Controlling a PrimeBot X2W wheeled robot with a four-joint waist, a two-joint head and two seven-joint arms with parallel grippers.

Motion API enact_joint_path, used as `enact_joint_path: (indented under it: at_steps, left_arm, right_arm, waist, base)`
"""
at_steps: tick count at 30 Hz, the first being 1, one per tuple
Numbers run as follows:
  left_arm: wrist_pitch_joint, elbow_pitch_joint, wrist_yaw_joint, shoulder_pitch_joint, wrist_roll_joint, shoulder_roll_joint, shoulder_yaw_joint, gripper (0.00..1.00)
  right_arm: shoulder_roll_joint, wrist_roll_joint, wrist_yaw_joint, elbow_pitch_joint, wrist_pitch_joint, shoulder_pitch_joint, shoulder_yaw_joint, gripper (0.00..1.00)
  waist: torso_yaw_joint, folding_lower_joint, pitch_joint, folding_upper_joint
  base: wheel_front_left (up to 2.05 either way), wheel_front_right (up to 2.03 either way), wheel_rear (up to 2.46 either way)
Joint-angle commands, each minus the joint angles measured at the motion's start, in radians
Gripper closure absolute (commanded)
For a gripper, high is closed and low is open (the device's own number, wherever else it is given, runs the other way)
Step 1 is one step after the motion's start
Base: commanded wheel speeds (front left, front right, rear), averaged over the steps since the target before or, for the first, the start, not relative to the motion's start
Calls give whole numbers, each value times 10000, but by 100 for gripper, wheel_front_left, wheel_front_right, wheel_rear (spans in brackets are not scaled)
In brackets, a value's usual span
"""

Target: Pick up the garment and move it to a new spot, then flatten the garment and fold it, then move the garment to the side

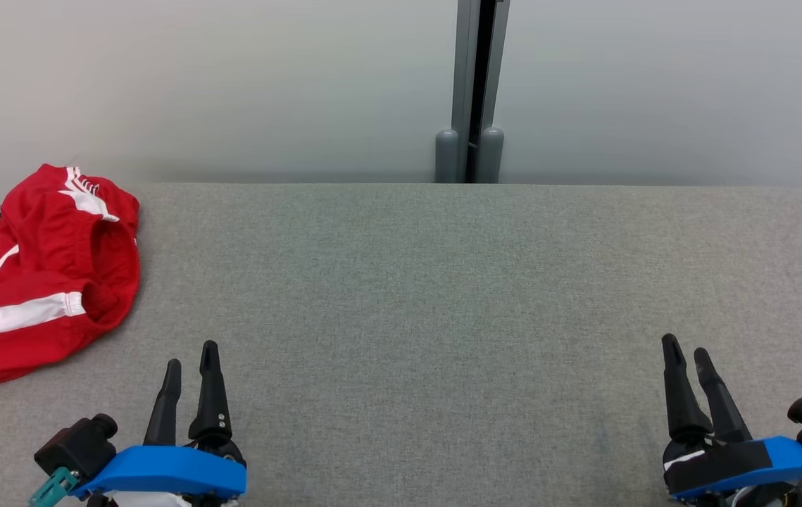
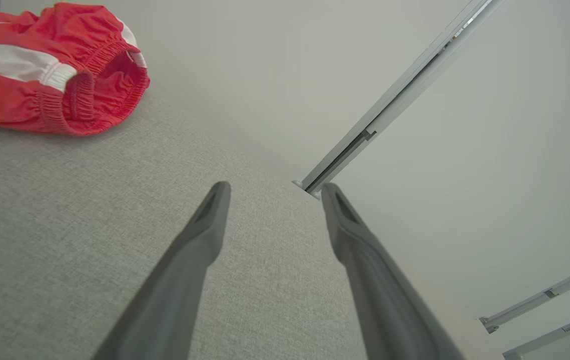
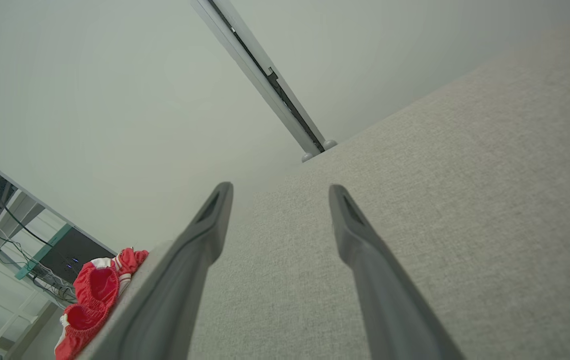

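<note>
On the left edge of the grey table (image 1: 443,282) lies one red garment (image 1: 48,274), crumpled and spilling over the side. I judge it light, soft and limp, and I'd pinch its elastic waistband (image 2: 49,107). Two grippers wait near me, left gripper (image 1: 191,354) and right gripper (image 1: 684,345), both with jaws apart and empty.

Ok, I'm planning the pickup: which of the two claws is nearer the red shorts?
The left claw: the red shorts lie just ahead and to its left, while the right claw sits across the table, far from them.
</note>
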Motion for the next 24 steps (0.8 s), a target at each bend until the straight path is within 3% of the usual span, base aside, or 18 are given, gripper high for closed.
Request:
enact_joint_path:
  at_steps: [1, 24]
  left_arm:
    - [-134, -59, 7, -12, 414, 74, -90, 0]
    - [-735, 396, 15, 175, 2430, 79, -479, 0]
  right_arm:
    - [-80, -445, 15, -107, -130, 66, 28, 0]
    - [-99, -3114, 20, 60, -727, 232, 155, 0]
  waist:
    - [-2, 0, -5, 0]
    - [11, 0, -45, 0]
  base:
    - [0, 0, 0]
    - [0, 0, 0]
